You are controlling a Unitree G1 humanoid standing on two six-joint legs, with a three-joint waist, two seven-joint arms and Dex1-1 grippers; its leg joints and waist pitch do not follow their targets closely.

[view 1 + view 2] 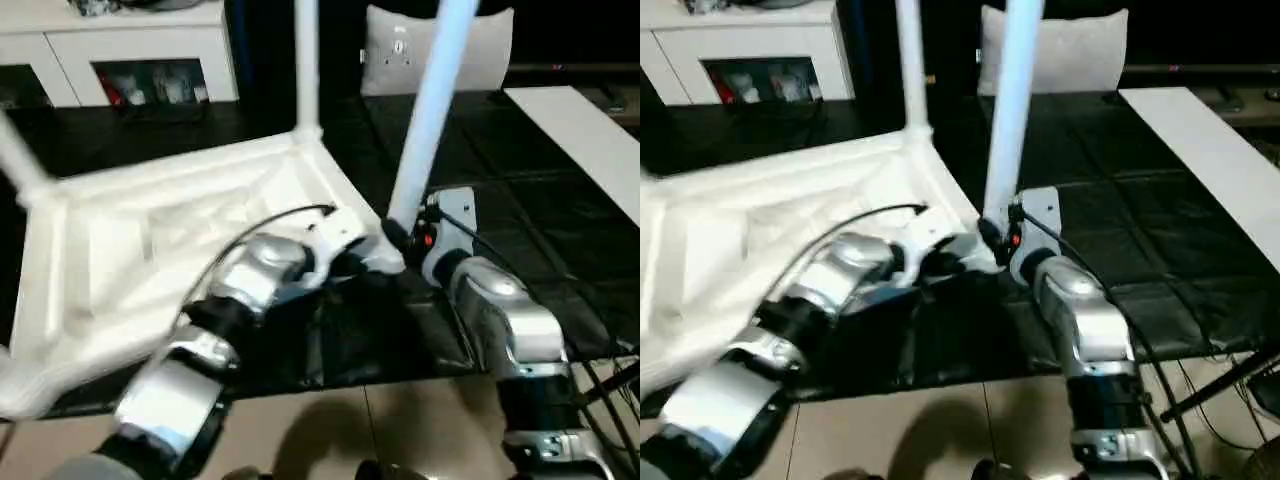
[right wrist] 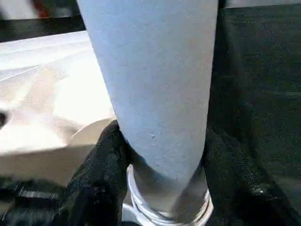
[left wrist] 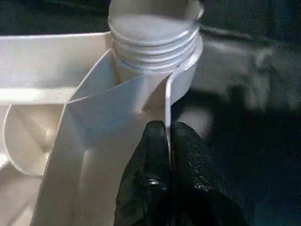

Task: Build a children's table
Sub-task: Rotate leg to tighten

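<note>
The white table top (image 1: pixel 150 240) lies upside down on the black mat, ribbed underside up. One leg (image 1: pixel 305 60) stands at its far corner, and others stick out at the left (image 1: pixel 20 160). At the near right corner a tilted leg (image 1: pixel 430 100) has its threaded end (image 3: pixel 155 33) at the round socket. My right gripper (image 2: pixel 164 141) is shut on this leg just above the thread, one black finger (image 2: pixel 99 179) on each side. My left gripper (image 3: pixel 168 136) is shut on the thin rim wall of the table top, right beside that socket.
A white cabinet with glass doors (image 1: pixel 130 60) stands at the back left. At the back is a white cushion (image 1: pixel 400 55). A flat white board (image 1: pixel 590 140) lies at the right on the mat (image 1: pixel 520 210). Cables (image 1: pixel 610 380) run by my right forearm.
</note>
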